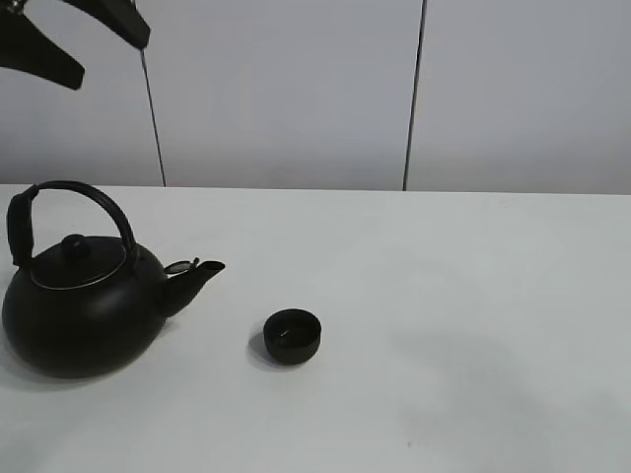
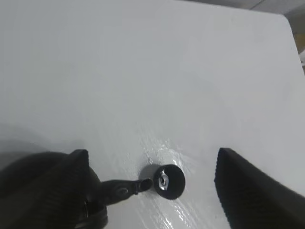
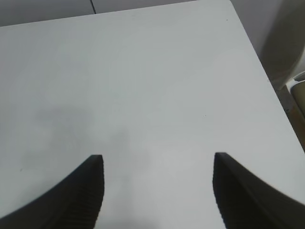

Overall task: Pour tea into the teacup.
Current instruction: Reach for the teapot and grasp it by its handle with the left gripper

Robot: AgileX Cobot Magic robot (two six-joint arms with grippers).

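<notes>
Left gripper [image 2: 151, 152]: spread wide with nothing in it. It hangs high over the kettle end of the table, and from across the room only its dark tips show at the top corner.
Right gripper [image 3: 158, 156]: apart as well and holding nothing. Only bare table shows beneath it, close to the table's edge.
Teacup [image 1: 293, 335] [image 2: 168, 181]: stands upright on the table, near the spout's tip but not touching it. A small glint shows inside, and I cannot tell whether it holds any liquid.
Kettle [image 1: 84, 305] [image 2: 119, 190]: big, round and black, sitting on the left side of the table with its lid on.
Spout [image 1: 197, 276]: points towards the teacup.
Handle [image 1: 74, 192]: arches up over the lid.
Table [image 1: 473, 296]: white and plain. The kettle and teacup sit on its left half.
Wall [image 1: 296, 89]: pale panels behind the table, split by two dark seams.
</notes>
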